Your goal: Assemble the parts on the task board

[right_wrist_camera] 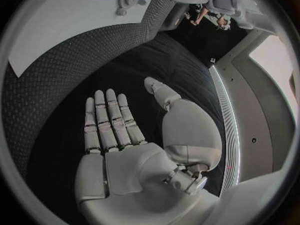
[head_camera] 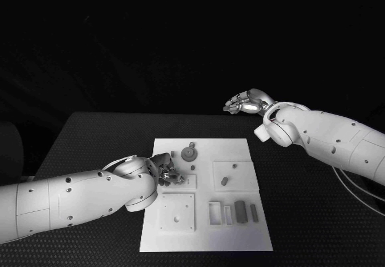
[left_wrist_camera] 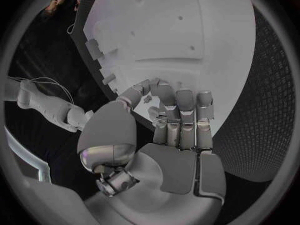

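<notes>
Below, the left robot hand (head_camera: 167,169) rests on the task board (head_camera: 241,149) — fingers curled.

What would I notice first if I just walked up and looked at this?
Probably the white task board glowing in the middle of the black table. Next, the left hand curled over the board's left side near a round gear. The right hand hangs open beyond the board's far right corner, holding nothing.

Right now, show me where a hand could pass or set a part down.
Bare: the black table right of the task board, and the board's near edge. Crowded: around the left hand, and the grey blocks beside the slots. The right hand hovers behind the board.
</notes>
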Controlling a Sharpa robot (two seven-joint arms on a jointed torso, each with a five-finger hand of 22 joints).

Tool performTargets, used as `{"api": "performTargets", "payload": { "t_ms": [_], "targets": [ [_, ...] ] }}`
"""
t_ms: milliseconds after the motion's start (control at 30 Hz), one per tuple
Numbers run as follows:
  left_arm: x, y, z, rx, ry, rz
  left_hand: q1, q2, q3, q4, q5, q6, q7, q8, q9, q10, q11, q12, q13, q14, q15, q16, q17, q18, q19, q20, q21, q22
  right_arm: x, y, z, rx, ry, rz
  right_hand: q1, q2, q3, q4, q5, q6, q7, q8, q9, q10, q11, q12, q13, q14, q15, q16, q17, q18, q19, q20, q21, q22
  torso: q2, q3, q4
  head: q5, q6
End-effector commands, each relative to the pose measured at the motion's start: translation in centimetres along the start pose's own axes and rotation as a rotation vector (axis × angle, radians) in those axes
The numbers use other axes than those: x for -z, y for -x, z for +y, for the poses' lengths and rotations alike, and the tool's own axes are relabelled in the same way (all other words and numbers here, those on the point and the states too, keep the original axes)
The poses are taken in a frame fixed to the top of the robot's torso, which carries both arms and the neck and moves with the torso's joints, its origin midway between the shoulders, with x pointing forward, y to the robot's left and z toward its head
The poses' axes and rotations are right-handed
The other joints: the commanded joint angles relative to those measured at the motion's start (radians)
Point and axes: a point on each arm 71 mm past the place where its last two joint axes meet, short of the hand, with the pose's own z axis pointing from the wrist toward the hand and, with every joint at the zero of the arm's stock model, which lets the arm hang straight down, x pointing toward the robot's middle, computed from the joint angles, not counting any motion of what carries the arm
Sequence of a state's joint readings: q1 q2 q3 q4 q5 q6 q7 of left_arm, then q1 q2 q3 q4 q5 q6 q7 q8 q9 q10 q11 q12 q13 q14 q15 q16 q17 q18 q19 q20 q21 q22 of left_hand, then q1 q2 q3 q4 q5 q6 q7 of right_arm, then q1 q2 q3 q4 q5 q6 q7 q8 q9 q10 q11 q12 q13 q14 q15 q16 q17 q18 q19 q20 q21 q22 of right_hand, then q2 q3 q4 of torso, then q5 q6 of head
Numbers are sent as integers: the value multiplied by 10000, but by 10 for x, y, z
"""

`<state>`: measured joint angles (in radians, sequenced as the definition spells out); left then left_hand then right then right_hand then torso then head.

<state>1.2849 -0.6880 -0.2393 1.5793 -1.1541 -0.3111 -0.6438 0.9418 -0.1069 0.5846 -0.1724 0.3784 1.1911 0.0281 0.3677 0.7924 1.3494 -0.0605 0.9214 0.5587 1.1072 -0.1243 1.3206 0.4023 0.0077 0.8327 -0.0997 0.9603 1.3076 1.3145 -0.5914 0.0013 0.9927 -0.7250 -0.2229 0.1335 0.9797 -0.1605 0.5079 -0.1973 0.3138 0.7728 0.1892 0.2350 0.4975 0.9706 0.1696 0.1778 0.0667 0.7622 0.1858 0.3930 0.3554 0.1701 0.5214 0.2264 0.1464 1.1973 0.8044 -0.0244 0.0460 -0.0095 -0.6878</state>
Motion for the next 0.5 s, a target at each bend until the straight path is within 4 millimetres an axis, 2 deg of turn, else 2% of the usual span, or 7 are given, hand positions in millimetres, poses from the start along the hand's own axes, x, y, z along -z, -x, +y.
{"api": "performTargets", "payload": {
  "t_ms": [33, 167, 500],
  "targets": [
    [-1, -4, -2, -206, -59, 236, 208, 389, 35, 100, -81, 375, -270, 25, -49, 468, -389, 66, 24, 222, -286, 44, 14, -36, 24, -1362, 36, 187, 0, -3, 1, 0, 83, 191, 76, 19, -21, 53, 53, -61, 22, 60, -14, 70, 31, -37, 13, 13, 55, -60, -9, -83, -44, -50, -56, 19, 2, 7, -1, 11, -11],
    [-1, -4, -3, -220, -79, 240, 89, 457, 26, 246, -428, 407, -282, 50, -99, 490, -393, 72, 46, 237, -294, 55, 25, -35, 32, -1383, 39, 181, 0, -4, 1, -6, 78, 209, 78, 20, -23, 53, 58, -62, 22, 62, -16, 74, 31, -42, 14, 12, 55, -61, -10, -84, -43, -51, -62, 23, 8, 2, -10, 10, -11],
    [-2, -6, -4, -263, -131, 309, 0, 466, 23, 372, -618, 426, -288, 73, -139, 504, -393, 78, 68, 247, -299, 62, 33, -39, 33, -1395, 39, 179, 0, -4, 0, -14, 72, 241, 80, 22, -32, 51, 75, -65, 22, 67, -22, 83, 32, -59, 14, 10, 59, -67, -11, -89, -41, -53, -78, 35, -1, 4, 2, -15, -31]
  ]
}}
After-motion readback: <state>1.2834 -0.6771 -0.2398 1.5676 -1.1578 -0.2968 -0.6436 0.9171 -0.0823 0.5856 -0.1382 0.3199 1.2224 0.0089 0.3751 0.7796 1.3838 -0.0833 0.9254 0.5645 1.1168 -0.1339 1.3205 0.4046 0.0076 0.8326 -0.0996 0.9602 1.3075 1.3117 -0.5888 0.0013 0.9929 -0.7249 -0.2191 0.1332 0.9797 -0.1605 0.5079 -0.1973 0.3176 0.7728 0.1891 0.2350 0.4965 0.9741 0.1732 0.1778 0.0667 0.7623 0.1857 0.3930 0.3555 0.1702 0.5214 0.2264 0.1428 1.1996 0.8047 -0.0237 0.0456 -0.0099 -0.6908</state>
